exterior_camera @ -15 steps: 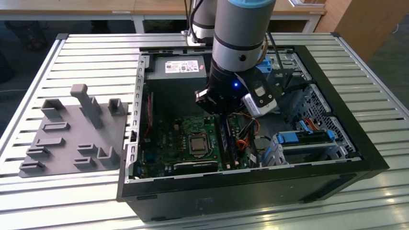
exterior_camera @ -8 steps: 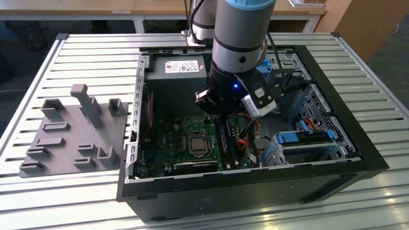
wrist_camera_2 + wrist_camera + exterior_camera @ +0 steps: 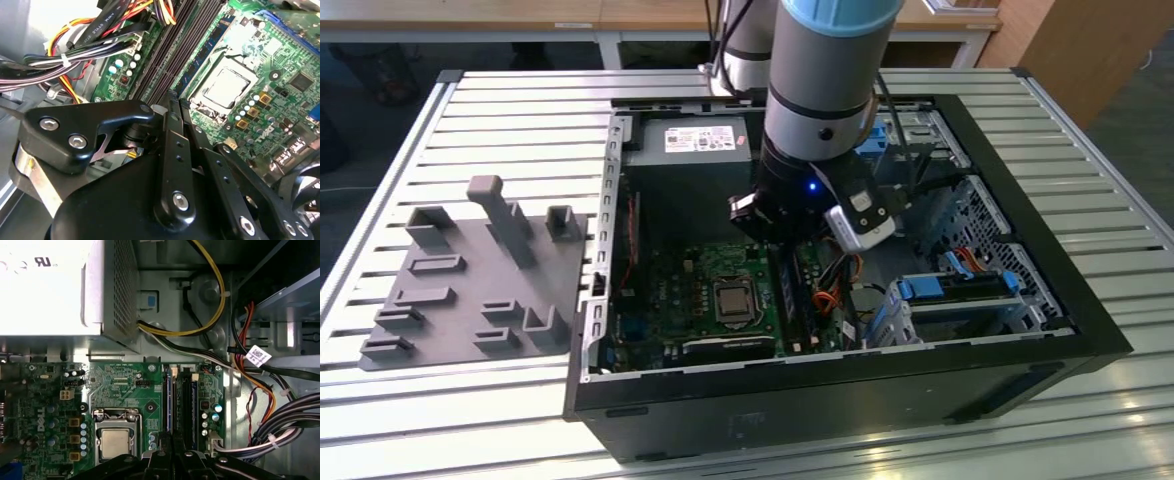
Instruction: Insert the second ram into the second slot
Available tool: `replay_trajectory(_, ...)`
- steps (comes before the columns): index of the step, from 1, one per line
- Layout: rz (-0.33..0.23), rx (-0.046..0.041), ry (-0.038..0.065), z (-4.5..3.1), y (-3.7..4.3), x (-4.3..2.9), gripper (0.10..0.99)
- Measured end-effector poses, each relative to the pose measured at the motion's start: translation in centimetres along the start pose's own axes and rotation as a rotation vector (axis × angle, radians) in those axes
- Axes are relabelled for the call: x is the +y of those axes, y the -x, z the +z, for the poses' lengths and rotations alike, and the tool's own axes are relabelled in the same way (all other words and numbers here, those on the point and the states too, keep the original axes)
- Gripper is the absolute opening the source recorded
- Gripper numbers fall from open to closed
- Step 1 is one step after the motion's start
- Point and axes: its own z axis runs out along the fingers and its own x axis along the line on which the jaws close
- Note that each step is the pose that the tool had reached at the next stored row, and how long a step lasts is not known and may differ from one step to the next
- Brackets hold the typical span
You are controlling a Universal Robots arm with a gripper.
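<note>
- Because the memory slots run along one flank of the CPU socket (image 3: 115,442), the second ram (image 3: 168,400) stands on edge there. It sits in the slot closest to that socket, its long side parallel to the socket's side. In the second wrist view its chip-studded face shows just beside the socket.
- In both wrist views the stick runs straight into the narrow seam between the fingers (image 3: 161,460). We therefore judge them clenched on its upper edge at about mid length. The contact itself is hidden, and we cannot tell whether the stick is fully home.
- We read that mid-length hold as a way to keep the stick level, so both ends meet the slot together.
- The darker slots lie on the side of the stick away from the socket. Past them, the bundled cables (image 3: 280,415) are close to the fingers.
- The arm (image 3: 821,90) drops nearly plumb into the open computer case (image 3: 1067,290) on the bench (image 3: 520,120). Its wrist hangs low over the board, just past the socket on the drive bay side, with the fingers pointing straight down.
</note>
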Motion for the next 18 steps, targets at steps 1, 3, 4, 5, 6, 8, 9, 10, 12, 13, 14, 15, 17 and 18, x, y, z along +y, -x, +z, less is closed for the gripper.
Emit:
replay_trajectory(1,-0.003,0.0001,0.001,0.15,0.0,-0.06,0.129)
replay_trajectory(3,-0.008,0.0002,0.002,0.37,0.0,-0.17,0.129)
replay_trajectory(4,-0.012,0.0004,0.002,0.45,0.0,-0.21,0.129)
replay_trajectory(5,-0.02,0.0006,0.002,0.5,0.0,-0.21,0.129)
replay_trajectory(6,-0.027,0.0008,0.002,0.51,0.01,-0.23,0.129)
replay_trajectory(8,-0.029,0.0009,0.002,0.54,0.01,-0.27,0.129)
replay_trajectory(9,-0.029,0.0009,0.002,0.57,0.01,-0.28,0.129)
replay_trajectory(10,-0.029,0.0009,0.002,0.57,0.01,-0.29,0.129)
replay_trajectory(12,-0.027,0.0009,0.001,0.59,0.04,-0.3,0.129)
replay_trajectory(13,-0.025,0.0008,0.002,0.62,0.06,-0.32,0.129)
replay_trajectory(14,-0.023,0.0007,0.002,0.65,0.07,-0.34,0.129)
replay_trajectory(15,-0.022,0.0007,0.002,0.7,0.08,-0.37,0.129)
replay_trajectory(17,-0.02,0.0006,0.002,0.82,0.15,-0.41,0.129)
replay_trajectory(18,-0.018,0.0006,0.002,0.89,0.19,-0.43,0.129)
